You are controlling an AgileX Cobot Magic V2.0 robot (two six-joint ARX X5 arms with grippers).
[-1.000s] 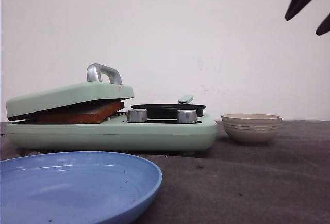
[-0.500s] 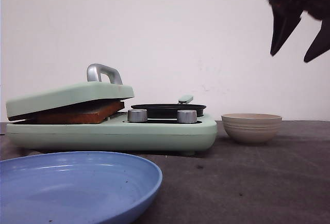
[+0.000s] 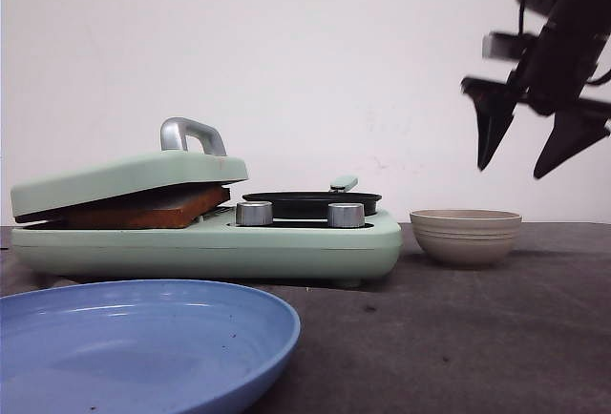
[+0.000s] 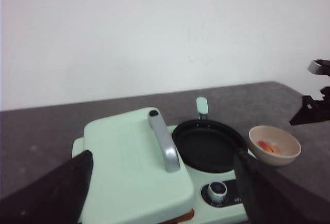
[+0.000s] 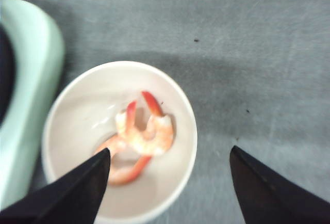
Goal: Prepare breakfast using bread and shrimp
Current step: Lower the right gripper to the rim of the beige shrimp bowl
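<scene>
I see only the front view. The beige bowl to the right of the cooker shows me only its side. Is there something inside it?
Observer: Yes. In the right wrist view the bowl holds shrimp, orange and white, curled together.
Operator: And the pan, does it have food on it?
Observer: No. The left wrist view looks down into it, and its black surface is bare.
Operator: One arm is outside my picture. How is its gripper?
Observer: The left gripper is open, with nothing between its fingers.
</scene>
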